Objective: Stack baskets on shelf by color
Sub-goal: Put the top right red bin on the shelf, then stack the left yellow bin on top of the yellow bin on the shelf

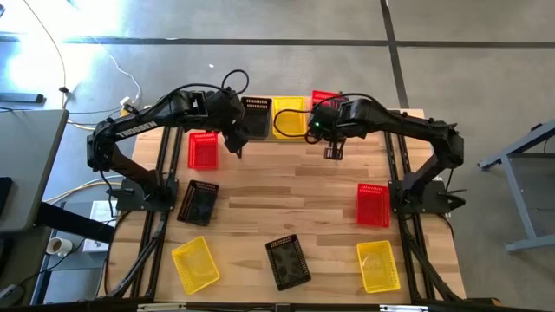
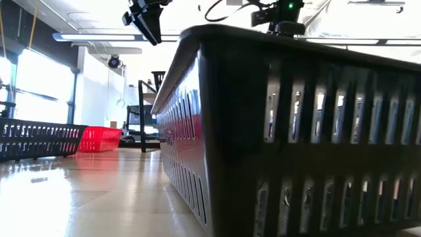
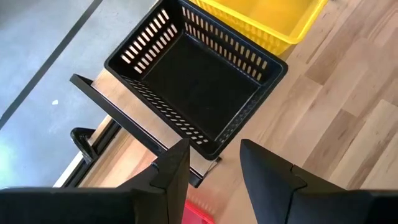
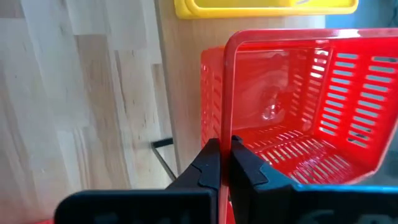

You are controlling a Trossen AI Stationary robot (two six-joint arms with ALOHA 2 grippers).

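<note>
From above, the shelf is seen at the far edge of the table, carrying a black basket at its left, a yellow basket in the middle and a red basket at its right. The left gripper hangs just beside the shelf's front left corner; the right gripper hangs over the shelf's right part. Off the shelf, six more baskets are counted on the table: two red, two black, two yellow, all nearer the camera side than the shelf. That makes nine in all, three of each colour.

In the low view, one black basket fills most of the picture close to the lens; another black one and a red one lie farther off, to the left of it. The shelf cannot be made out clearly here.

In the left wrist view, the fingers are parted with nothing between them. The black basket on the shelf lies straight ahead of them, empty, with the yellow one touching or just beside its far side.

In the right wrist view, the fingers are closed on the thin near rim of the red basket, which is tilted over the shelf plank, its long axis running away from the fingers. The coming move is judged to turn on this: the held basket lies ahead of the right gripper, beside the yellow one, and is still to be levelled and let go.
</note>
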